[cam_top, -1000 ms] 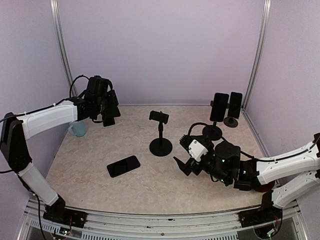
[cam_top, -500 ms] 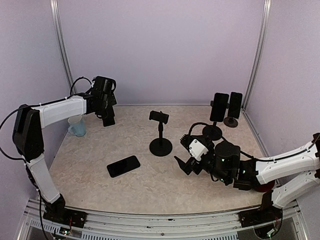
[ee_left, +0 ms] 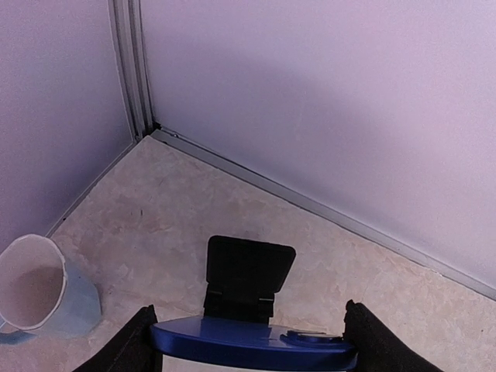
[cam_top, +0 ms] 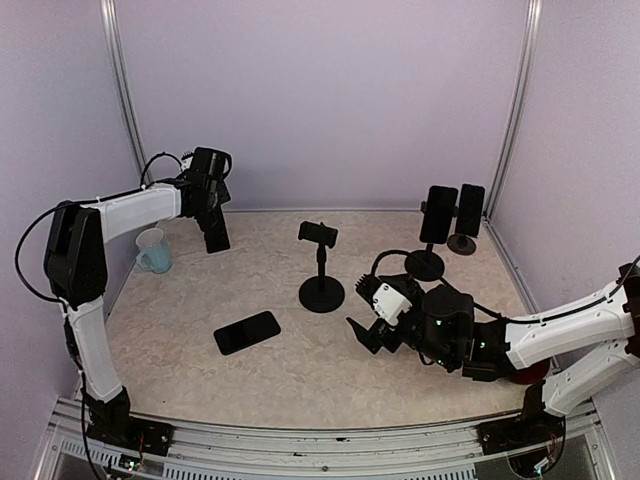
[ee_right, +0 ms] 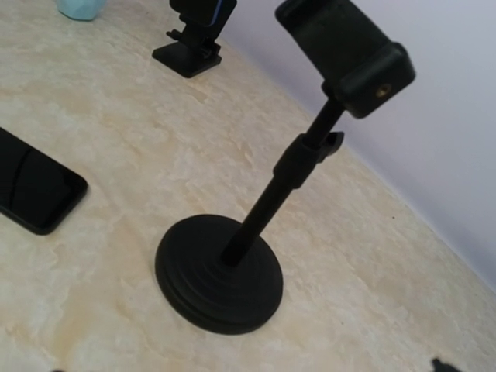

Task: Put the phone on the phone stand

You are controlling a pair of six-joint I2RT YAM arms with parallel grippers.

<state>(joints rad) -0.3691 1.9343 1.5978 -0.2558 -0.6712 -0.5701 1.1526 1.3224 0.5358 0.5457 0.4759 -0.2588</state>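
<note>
My left gripper [cam_top: 213, 222] is at the back left, shut on a blue-edged phone [ee_left: 252, 343] that spans the gap between its two fingers. Just beyond the phone stands a small black folding phone stand [ee_left: 248, 275] on the table. I cannot tell whether the phone touches it. The right wrist view shows the same phone [ee_right: 203, 12] over that stand [ee_right: 186, 56]. My right gripper [cam_top: 365, 330] hovers low right of centre, open and empty, facing a black pole stand [cam_top: 321, 265].
A second dark phone [cam_top: 246, 332] lies flat left of centre. A pale blue cup [cam_top: 152, 251] sits by the left wall. Two phones on stands [cam_top: 438, 215] [cam_top: 469, 210] are at the back right. Walls close in behind the folding stand.
My left gripper has moved only a little near the rear left corner with the phone, keeping it by the folding stand. The right arm has shifted only slightly left.
</note>
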